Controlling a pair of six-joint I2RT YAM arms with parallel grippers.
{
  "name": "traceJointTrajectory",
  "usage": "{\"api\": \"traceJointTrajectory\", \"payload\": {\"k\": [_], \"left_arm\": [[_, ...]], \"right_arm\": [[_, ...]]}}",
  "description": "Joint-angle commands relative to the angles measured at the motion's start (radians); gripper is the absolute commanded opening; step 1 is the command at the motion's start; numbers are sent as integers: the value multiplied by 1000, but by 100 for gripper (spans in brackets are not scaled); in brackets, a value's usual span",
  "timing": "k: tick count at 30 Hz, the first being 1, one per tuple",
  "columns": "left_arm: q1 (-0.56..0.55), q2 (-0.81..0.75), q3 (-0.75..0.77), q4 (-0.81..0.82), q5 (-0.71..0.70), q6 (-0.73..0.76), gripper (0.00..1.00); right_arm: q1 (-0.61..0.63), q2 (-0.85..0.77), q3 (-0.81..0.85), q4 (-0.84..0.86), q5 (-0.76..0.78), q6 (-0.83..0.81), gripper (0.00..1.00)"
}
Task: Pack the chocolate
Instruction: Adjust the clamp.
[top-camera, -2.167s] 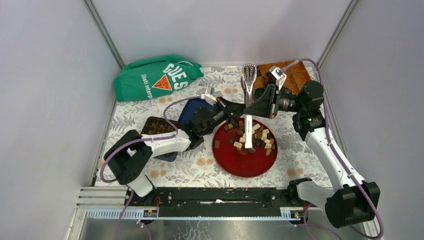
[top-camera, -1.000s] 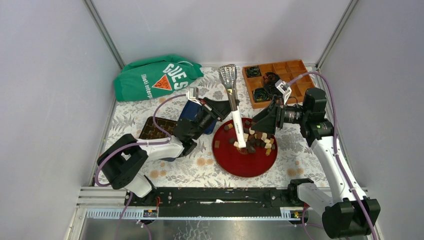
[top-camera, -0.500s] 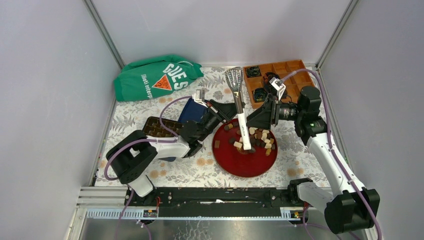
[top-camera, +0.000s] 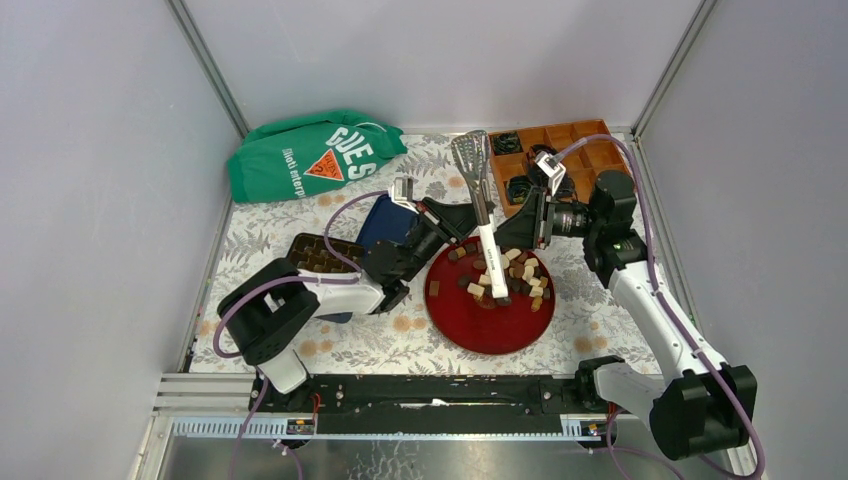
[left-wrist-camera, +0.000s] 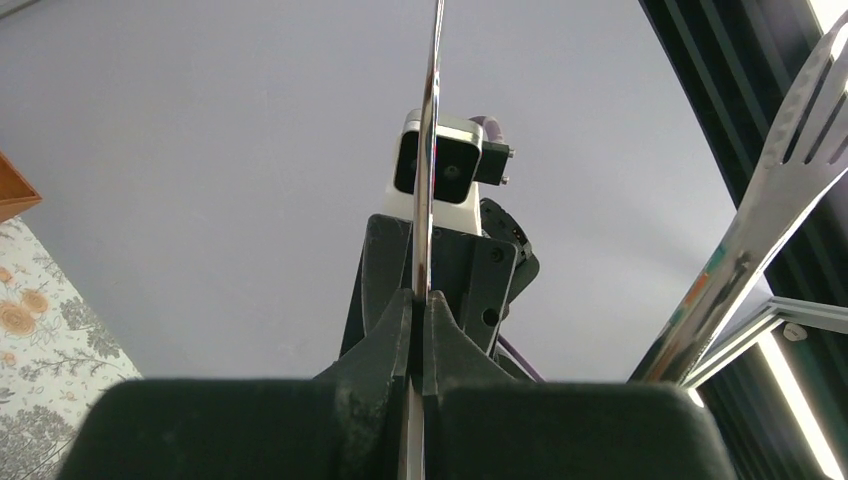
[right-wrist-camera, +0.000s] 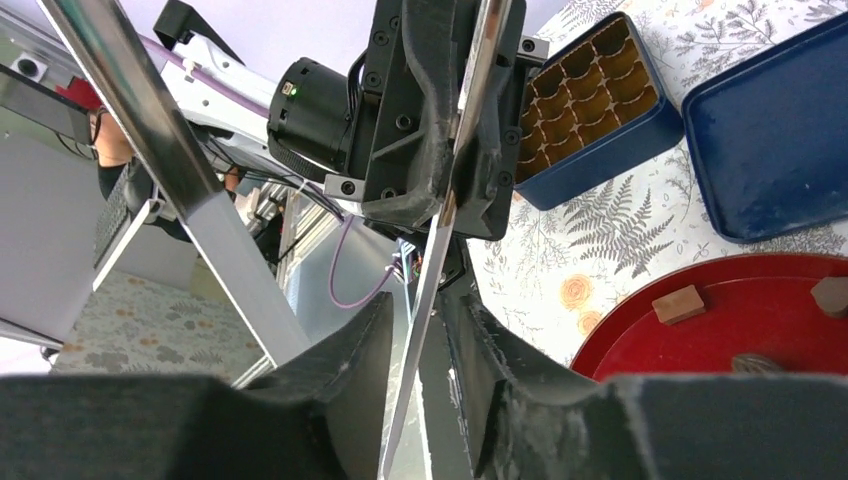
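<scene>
Red plate (top-camera: 480, 335), chocolate (top-camera: 515, 272) beneath right pincer (top-camera: 505, 237)

One round red plate (top-camera: 480, 335), centre, bearing roughly two dozen small brown and cream chocolate pieces (top-camera: 515, 272). One pair of steel slotted tongs (top-camera: 467, 155). One green fabric bag (top-camera: 310, 155), upper left. One brown wooden compartment tray (top-camera: 590, 150), upper right. One navy blue box (right-wrist-camera: 610, 160); one navy blue lid (right-wrist-camera: 770, 130).

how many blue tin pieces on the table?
2. The blue box with the cupped insert sits left of the red plate; the blue lid lies beside it, farther back and nearer the plate. The left arm hides part of both from above.
</scene>
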Motion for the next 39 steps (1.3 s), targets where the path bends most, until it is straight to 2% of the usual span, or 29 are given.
{"api": "traceJointTrajectory", "payload": {"k": [1, 3, 5, 7, 12, 16, 21, 28, 33, 39], "left_arm": [[-10, 5, 64, 41, -31, 24, 0], [-11, 2, 65, 26, -33, 31, 0], [-10, -1, 55, 43, -37, 31, 0], [-5, -11, 44, 46, -25, 34, 2], [51, -39, 18, 46, 107, 36, 34], [138, -54, 17, 39, 325, 37, 47], [200, -95, 30, -61, 456, 96, 49], [201, -153, 96, -309, 495, 215, 49], [202, -143, 105, -302, 507, 212, 48], [201, -105, 159, -311, 533, 201, 37]], "right_arm": [[23, 15, 5, 97, -10, 50, 34], [24, 17, 8, 98, -13, 52, 28], [24, 21, 10, 97, -22, 54, 13], [24, 20, 18, 94, -44, 60, 4], [24, 6, 34, 56, -121, 17, 0], [24, -1, 40, -2, -161, -50, 0], [24, -2, 33, -27, -161, -82, 0], [25, 25, 61, -119, -152, -168, 0], [24, 39, 65, -132, -151, -183, 0], [27, 56, 75, -152, -160, -204, 0]]}}
